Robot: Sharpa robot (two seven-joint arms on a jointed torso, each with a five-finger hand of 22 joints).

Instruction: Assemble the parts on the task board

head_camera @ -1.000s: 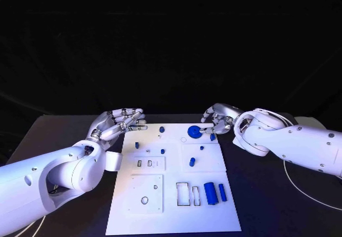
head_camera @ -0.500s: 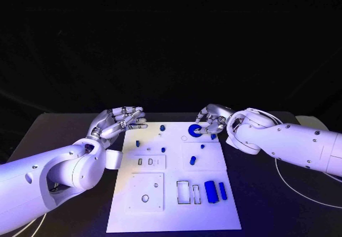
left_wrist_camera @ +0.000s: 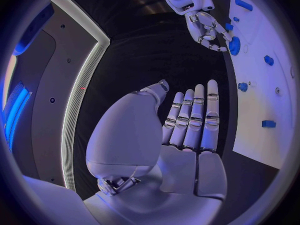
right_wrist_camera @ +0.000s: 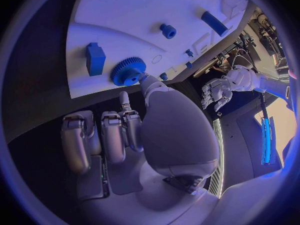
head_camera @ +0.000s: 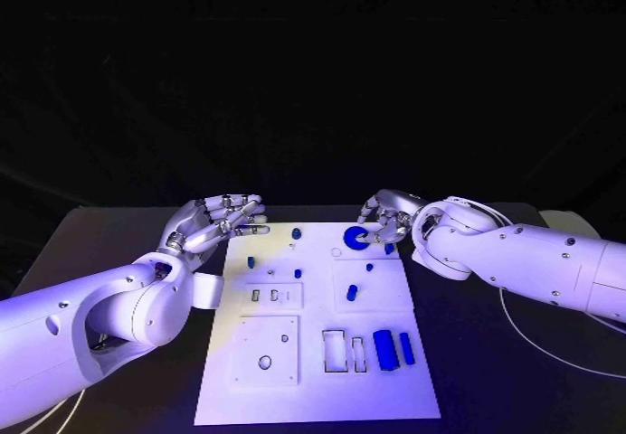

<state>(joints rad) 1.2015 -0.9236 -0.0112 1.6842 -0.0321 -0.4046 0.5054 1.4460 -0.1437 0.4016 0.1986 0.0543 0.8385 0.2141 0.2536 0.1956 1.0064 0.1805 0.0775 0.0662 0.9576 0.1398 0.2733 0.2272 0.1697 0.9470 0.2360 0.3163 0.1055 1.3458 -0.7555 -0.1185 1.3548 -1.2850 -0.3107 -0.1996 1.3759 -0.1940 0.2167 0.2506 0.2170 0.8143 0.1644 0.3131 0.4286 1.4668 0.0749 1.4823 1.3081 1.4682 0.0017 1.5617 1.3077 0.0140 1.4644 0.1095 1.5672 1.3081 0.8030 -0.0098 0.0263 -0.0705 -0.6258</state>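
on the black surface point(head_camera: 118, 235), under a dark room, lies the white board point(head_camera: 313, 398). my right hand point(head_camera: 389, 220) touches the blue gear point(head_camera: 355, 238) at its far edge with a fingertip; my left hand point(head_camera: 215, 221) hovers spread, holding nothing.

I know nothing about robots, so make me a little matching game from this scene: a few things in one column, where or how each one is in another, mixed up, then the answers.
Things:
1. blue gear
2. left hand
3. two long blue bars
4. task board

Places or states:
A. lying side by side near the board's near right corner
B. white, in the middle of the black table
C. at the board's far end, with the right hand at it
D. holding nothing, fingers stretched out, by the board's far left corner

Pairs: 1-C, 2-D, 3-A, 4-B
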